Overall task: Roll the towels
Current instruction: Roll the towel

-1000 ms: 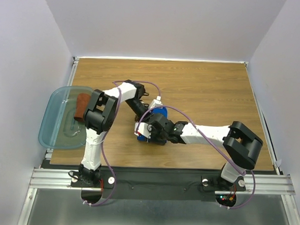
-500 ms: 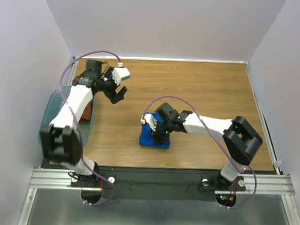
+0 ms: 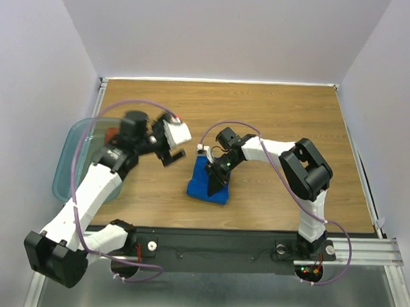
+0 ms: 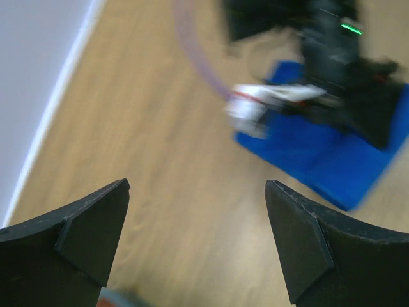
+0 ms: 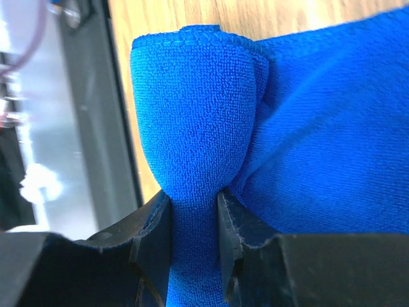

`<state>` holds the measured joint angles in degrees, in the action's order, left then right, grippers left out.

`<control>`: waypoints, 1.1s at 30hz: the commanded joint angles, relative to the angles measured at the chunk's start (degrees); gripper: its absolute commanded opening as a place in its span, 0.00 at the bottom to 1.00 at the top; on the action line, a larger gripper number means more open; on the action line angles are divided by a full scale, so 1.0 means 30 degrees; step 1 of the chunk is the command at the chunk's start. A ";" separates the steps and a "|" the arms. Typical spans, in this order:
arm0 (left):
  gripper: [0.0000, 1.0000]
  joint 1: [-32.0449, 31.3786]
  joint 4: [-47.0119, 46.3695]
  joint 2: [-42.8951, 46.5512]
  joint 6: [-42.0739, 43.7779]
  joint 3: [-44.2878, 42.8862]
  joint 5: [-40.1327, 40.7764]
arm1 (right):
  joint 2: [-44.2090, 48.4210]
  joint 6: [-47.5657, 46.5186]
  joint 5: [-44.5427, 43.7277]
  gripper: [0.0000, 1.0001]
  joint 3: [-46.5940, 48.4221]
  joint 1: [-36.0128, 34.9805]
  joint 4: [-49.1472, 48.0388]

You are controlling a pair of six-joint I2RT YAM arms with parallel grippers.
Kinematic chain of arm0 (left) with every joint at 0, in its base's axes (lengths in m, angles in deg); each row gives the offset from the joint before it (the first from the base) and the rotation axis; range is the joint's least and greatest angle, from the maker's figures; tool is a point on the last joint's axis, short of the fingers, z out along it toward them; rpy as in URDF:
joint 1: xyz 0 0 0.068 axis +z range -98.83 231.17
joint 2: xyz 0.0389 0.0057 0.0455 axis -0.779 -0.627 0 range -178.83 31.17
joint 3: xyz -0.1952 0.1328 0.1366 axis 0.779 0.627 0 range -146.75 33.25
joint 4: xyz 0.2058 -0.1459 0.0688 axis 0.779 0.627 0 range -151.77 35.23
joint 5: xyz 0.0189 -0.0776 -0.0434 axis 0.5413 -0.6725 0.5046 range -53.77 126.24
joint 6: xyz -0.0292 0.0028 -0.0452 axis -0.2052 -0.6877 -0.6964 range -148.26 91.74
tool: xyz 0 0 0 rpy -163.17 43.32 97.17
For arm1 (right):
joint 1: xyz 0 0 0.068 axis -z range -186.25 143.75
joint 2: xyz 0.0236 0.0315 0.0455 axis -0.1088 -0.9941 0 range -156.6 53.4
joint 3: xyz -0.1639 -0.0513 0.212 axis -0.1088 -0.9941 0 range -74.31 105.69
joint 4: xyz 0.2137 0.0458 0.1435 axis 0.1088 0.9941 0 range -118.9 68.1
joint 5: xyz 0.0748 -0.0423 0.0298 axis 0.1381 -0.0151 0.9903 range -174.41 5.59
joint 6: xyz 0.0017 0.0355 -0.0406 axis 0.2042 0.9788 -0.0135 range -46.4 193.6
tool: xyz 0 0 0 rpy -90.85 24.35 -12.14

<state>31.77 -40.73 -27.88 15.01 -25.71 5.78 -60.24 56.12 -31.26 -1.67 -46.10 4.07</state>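
at the nine o'clock edge of the wooden bench (image 3: 280, 116) sits a translucent teal plastic bin (image 3: 71, 166), overhanging the side rail. inside it, toward its twelve o'clock end, a rust-brown cloth towel (image 3: 111, 133) shows as a small patch, mostly hidden by the left arm that crosses above the bin.

the left fingers (image 3: 167, 156) hang over bare wood just off the bin's three o'clock side, blurred in the overhead view. from the left wrist camera the left fingers (image 4: 89, 230) stand wide apart with nothing between them, only wood grain below, and they touch nothing.

to the four o'clock side of them, near the middle of the bench and a little toward six o'clock, lies the royal blue cloth towel (image 3: 205, 187), a roughly four-sided patch resting on the wood. the left wrist camera sees the same towel (image 4: 319, 157) at its two o'clock, with the other arm's wrist above it.

the right fingers (image 3: 215, 179) come down onto the towel from the two o'clock direction. in the right wrist view the right fingers (image 5: 152, 238) are clamped on a narrow neck of the blue cloth (image 5: 192, 109). beyond the tips the cloth swells into a rounded, doubled-over fold toward twelve o'clock. the rest of the towel spreads to three o'clock, with a strip of wood (image 5: 192, 11) beyond it.
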 commanded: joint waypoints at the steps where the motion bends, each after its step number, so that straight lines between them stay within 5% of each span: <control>1: 0.99 -0.3810 0.0757 0.2969 0.3641 0.4019 0.2790 | -0.1723 -0.0180 0.2437 0.01 0.0687 0.0831 0.1547; 6: 0.99 -0.7942 -0.0445 0.5705 0.6262 0.8422 0.4958 | -0.3161 -0.0560 0.3406 0.01 0.1652 0.1390 0.2570; 10: 0.98 -1.1368 -0.2990 0.4659 0.6176 0.9922 0.6835 | -0.4537 -0.1205 0.3642 0.01 0.2414 0.1420 0.3276; 14: 0.94 -1.2631 -0.4665 0.3103 0.5793 1.0453 0.7135 | -0.5154 -0.1587 0.3672 0.02 0.3060 0.1595 0.3775; 30: 0.84 -1.3251 -0.9356 -0.3195 0.4650 1.0425 0.8425 | -0.6386 -0.3608 0.2734 0.07 0.4379 0.1743 0.5650; 33: 0.75 -1.3251 -0.9444 -0.3666 0.4650 1.0512 0.8307 | -0.6357 -0.3580 0.2676 0.08 0.4614 0.1772 0.5767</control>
<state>-7.66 -66.33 -38.02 29.72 6.61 31.09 -77.25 49.30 -16.22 11.42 -40.77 21.82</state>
